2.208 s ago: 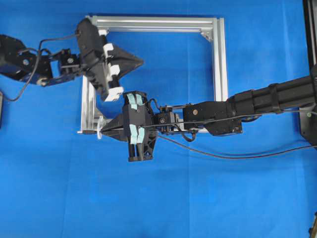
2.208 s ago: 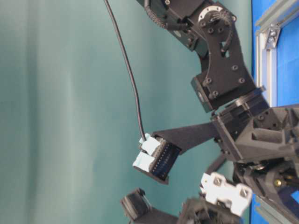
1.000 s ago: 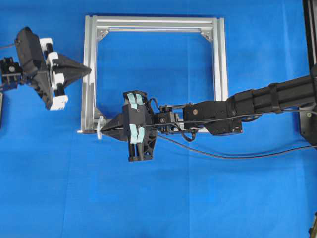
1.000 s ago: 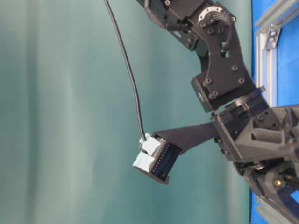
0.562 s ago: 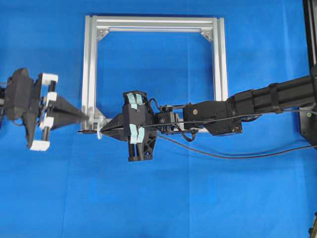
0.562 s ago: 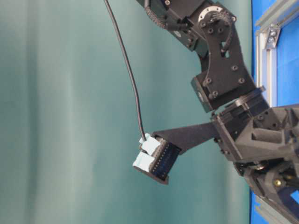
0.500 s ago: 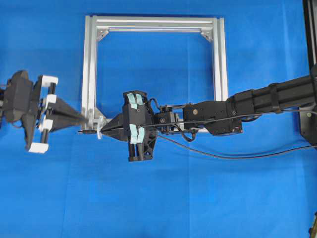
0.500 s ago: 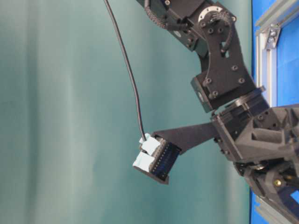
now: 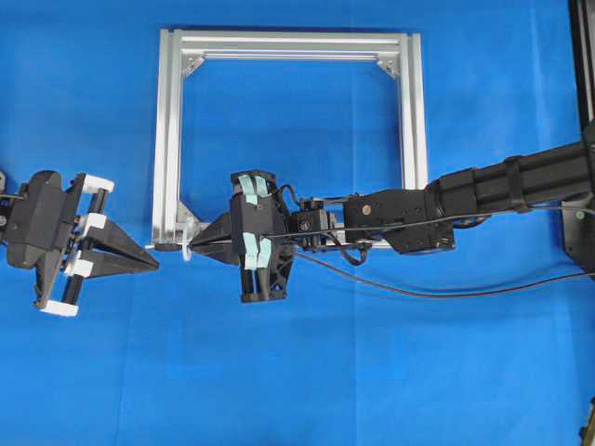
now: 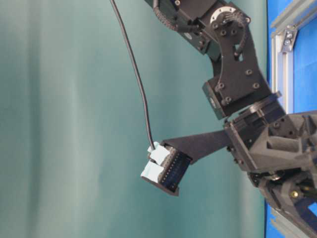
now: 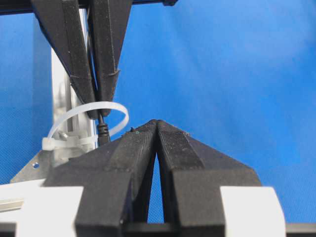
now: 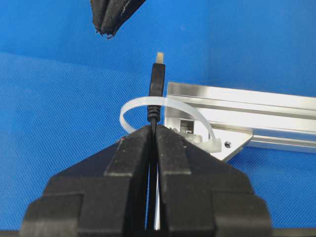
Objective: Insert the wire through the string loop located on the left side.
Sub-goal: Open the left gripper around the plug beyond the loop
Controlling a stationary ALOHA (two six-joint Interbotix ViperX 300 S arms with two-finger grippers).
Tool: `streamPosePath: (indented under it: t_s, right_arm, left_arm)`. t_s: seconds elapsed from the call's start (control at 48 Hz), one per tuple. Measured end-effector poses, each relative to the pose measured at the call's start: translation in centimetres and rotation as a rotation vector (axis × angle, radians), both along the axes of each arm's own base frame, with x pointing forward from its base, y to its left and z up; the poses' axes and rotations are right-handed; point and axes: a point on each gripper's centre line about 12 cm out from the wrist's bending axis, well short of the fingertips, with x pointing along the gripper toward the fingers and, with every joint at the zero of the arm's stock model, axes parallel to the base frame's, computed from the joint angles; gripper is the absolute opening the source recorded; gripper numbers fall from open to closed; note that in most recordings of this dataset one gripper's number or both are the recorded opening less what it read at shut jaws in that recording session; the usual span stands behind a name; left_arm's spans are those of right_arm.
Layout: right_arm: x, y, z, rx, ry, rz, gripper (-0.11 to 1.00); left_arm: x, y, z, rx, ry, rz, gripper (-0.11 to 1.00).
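The string loop (image 9: 186, 249) is a small whitish band tied to the lower-left corner of the aluminium frame (image 9: 165, 139). My right gripper (image 9: 193, 247) is shut on the wire (image 12: 157, 81) just behind its plug. The plug passes through the string loop (image 12: 138, 106) and its metal tip sticks out on the far left side. My left gripper (image 9: 154, 266) is shut and empty, its tips a little right of and below the plug tip, not touching it. In the left wrist view the plug (image 11: 102, 133) shows inside the string loop (image 11: 89, 111), just left of the left gripper (image 11: 157, 123).
The wire's slack (image 9: 446, 293) trails right across the blue cloth under the right arm (image 9: 483, 190). The square frame lies flat at the upper middle. In the table-level view only the right arm's joints (image 10: 233, 64) and a camera cable (image 10: 136, 74) show.
My left gripper swung from the upper left, over the frame's left side, down to a spot just left of the loop, staying shut. The right gripper and the wire have not moved.
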Motion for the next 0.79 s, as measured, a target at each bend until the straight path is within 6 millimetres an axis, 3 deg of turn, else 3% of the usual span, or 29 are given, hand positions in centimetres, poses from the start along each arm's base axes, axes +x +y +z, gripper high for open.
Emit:
streamPosePath:
  t_s: [0.271,0.375,0.5,0.604,0.792]
  right_arm:
    - [0.00,0.01,0.00,-0.001,0.000,0.001,-0.04]
    - [-0.01,0.08,0.00,0.000,0.000,0.002,-0.04]
    - [-0.01,0.08,0.00,0.000,0.000,0.002,-0.04]
    - [-0.01,0.15,0.00,0.000,0.000,0.003,-0.04]
    - [-0.02,0.31,0.00,0.000,0.000,0.006,-0.04]
  left_arm:
    - [0.06,-0.03,0.13,0.000,0.003,-0.001,0.04]
    - [0.23,0.00,0.27,-0.001,0.000,0.002,0.24]
    - [0.45,0.37,0.39,-0.002,-0.003,0.019,0.64]
    - [0.62,0.67,0.42,-0.002,0.002,0.032,0.88]
    - [0.85,0.86,0.28,0.003,0.031,0.041,0.86]
